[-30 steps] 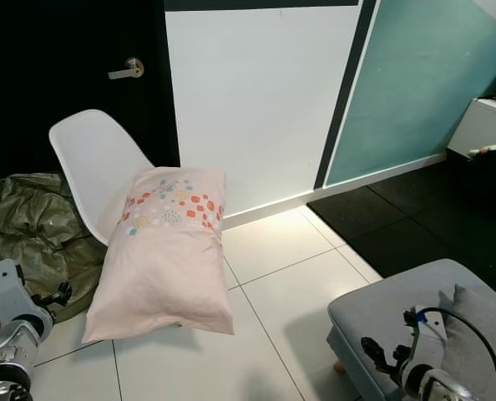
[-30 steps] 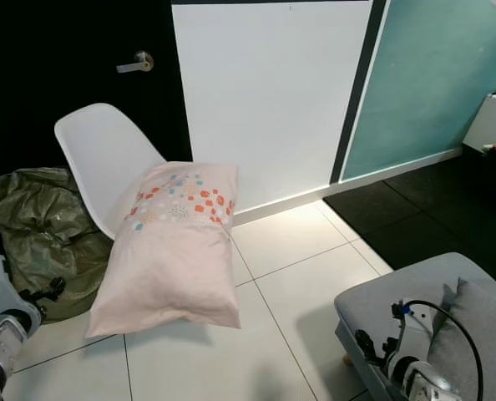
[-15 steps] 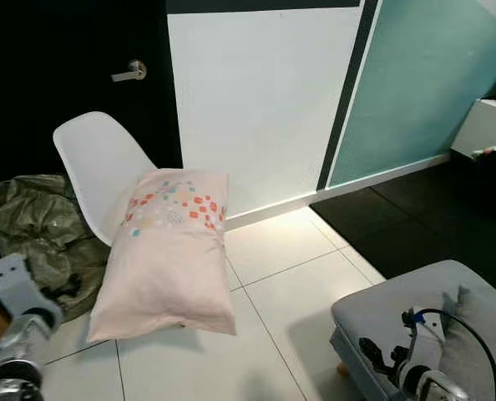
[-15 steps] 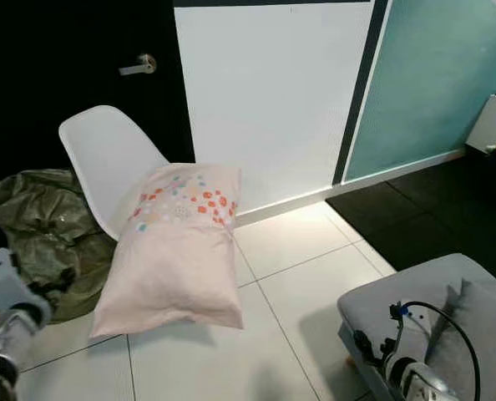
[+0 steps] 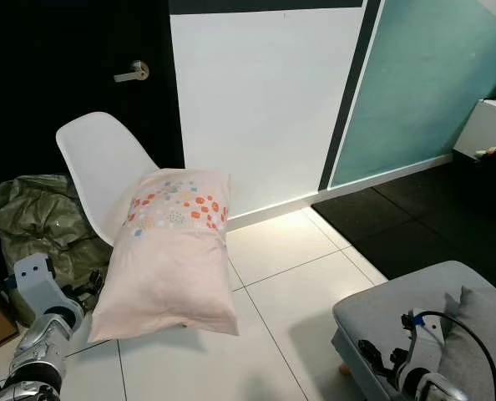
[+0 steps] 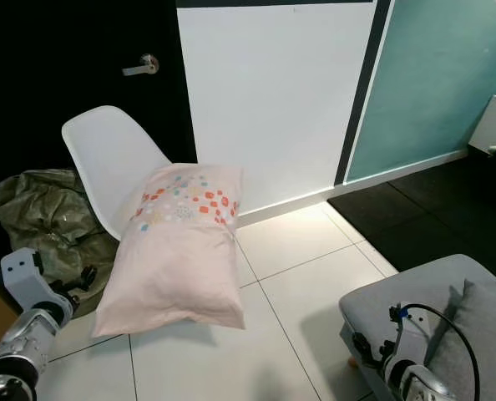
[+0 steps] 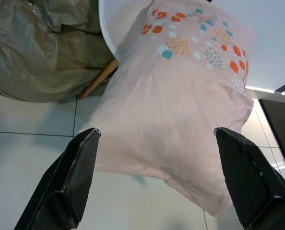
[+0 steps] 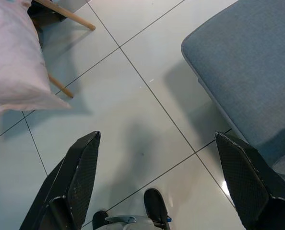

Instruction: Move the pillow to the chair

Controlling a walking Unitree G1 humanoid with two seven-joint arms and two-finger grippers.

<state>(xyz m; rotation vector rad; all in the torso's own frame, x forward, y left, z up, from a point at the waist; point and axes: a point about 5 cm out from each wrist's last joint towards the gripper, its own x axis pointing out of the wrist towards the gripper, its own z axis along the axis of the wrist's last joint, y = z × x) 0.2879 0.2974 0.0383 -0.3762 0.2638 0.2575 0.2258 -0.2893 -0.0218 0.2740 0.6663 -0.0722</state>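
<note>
Pillow [image 5: 169, 251] hides chair [image 5: 98, 163] seat; legs barely visible.

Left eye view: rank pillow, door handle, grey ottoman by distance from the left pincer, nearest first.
From the left pincer, low on the robot's left:
1. Pillow, right beside it, lying on the white chair.
2. Door handle, up on the dark door behind the chair.
3. Grey ottoman, far across on the robot's right.

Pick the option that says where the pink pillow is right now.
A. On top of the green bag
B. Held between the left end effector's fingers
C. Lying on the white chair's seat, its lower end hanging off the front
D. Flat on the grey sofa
C: the pink pillow lies sloped on the white chair, its patterned end at the backrest and its lower end overhanging the tiles, clear of both end effectors.
</note>
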